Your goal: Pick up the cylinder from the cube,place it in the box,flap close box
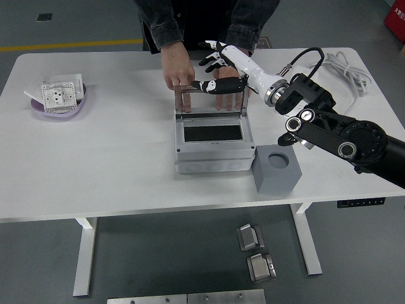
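The grey box (215, 158) stands at the table's middle, its dark inside open. Its clear lid (209, 101) stands nearly upright at the back edge. My right hand (215, 69), white with black fingers, is above the lid, fingers spread, and one finger (218, 85) lies along the lid's top edge. The grey cube (281, 178) stands right of the box, and the round hole in its top (277, 159) is empty. I cannot make out the cylinder. A person's hands (176, 66) rest behind the lid at the box's back. My left arm is out of view.
A purple dish with a white socket part (58, 98) sits at the far left. A white power strip's cable (345, 66) lies at the back right, behind my right forearm (342, 136).
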